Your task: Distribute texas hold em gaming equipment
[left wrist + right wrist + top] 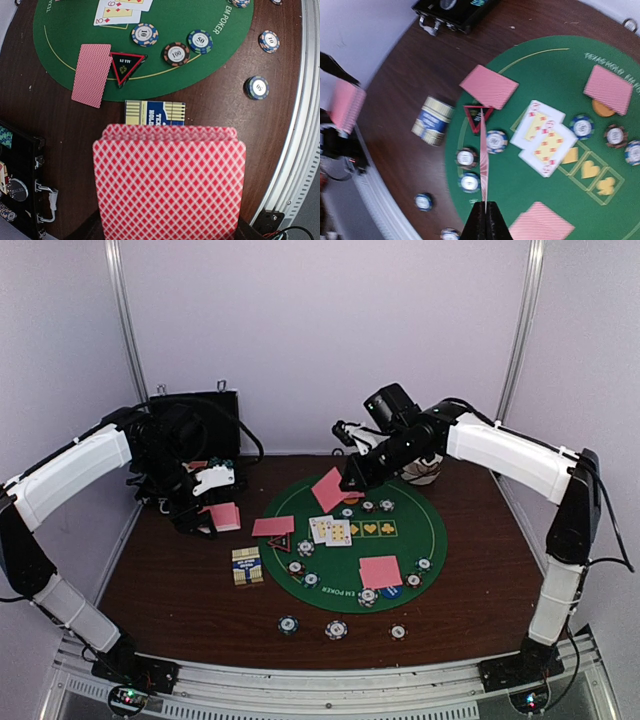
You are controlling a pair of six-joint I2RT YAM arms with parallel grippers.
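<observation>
Dealing is in hand. The right hand (485, 210) pinches one card (327, 490) above the mat's (400, 560) far edge. The left hand (210, 515) grips the deck (170, 185) over the table's (180, 590) left side. The next move probably calls for lowering the card onto an undealt spot, then releasing.

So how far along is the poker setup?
Done: left pile, far pile and near pile lie face down, face-up cards between them. In hand: right gripper pinches a single card, left gripper holds the deck. Left: that card is unplaced; likely more dealing.
</observation>
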